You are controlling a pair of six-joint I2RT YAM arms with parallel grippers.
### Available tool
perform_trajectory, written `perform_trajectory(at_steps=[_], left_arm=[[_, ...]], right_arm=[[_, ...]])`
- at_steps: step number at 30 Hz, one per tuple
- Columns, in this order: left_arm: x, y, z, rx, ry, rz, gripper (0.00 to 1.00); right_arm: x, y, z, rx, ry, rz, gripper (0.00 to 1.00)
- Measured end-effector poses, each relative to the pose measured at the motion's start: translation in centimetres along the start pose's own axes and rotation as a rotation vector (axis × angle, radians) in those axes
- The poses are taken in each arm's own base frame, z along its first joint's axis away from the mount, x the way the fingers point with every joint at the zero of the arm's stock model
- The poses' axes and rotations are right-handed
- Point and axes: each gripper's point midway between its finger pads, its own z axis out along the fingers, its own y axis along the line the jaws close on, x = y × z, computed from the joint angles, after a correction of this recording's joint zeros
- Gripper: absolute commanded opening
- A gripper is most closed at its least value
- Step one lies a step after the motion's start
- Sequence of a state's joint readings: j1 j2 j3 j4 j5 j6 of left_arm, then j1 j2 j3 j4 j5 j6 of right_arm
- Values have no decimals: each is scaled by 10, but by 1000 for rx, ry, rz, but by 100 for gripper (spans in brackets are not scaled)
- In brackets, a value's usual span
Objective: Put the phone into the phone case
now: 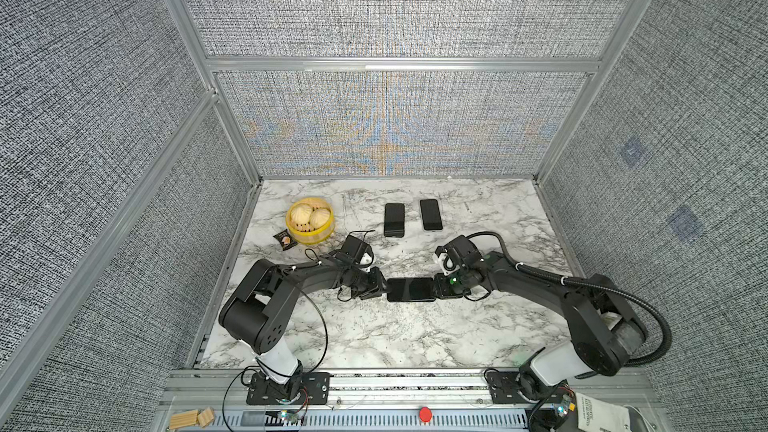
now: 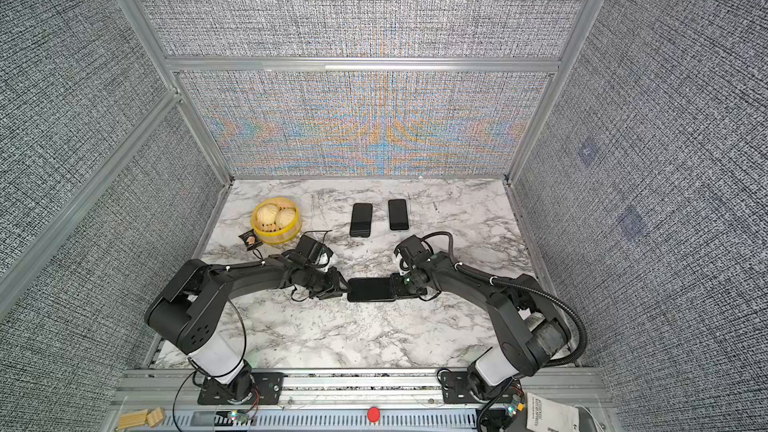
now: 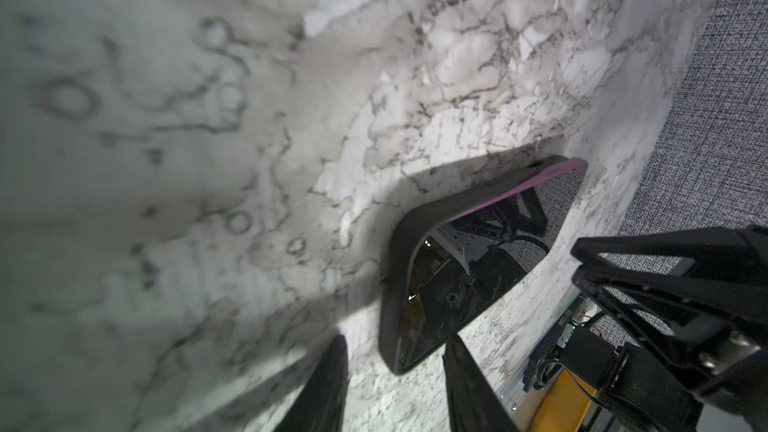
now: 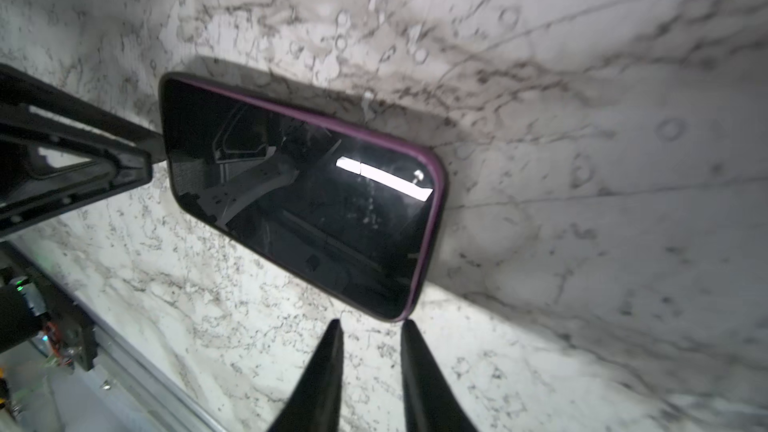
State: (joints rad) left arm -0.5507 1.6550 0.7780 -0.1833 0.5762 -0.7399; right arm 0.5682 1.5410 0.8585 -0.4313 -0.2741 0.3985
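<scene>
Phone (image 4: 291, 197) in case (image 4: 434, 218) (not fully seated). Left gripper (image 3: 395, 338), right gripper (image 4: 370, 322) at its ends, left part shut, right opening. Next: keep working it in.

Both top views look steeply down from high over the front of the bench (image 1: 374, 334) toward the back wall (image 1: 399, 118), sharing the whole bench. The wrist cameras sit close, looking past the left end effector (image 3: 397, 338) and right end effector (image 4: 370, 322) at one phone (image 4: 299, 197).
</scene>
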Motion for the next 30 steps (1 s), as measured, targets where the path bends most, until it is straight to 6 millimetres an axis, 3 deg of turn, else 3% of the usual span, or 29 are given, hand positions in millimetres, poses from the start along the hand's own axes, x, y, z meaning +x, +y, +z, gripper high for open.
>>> perform_trajectory(at_steps=[6, 13, 20, 30], left_arm=[[13, 1, -8, -12, 8, 5, 43], [37, -14, 3, -4, 72, 67, 44], [41, -20, 15, -2, 101, 90, 44], [31, -27, 28, 19, 104, 82, 44]], right_arm=[[-33, 7, -4, -4, -45, -61, 51], [-64, 10, 13, -21, -55, -119, 56], [-48, 6, 35, -68, 18, -116, 55], [-20, 10, 31, -144, 25, -115, 53]])
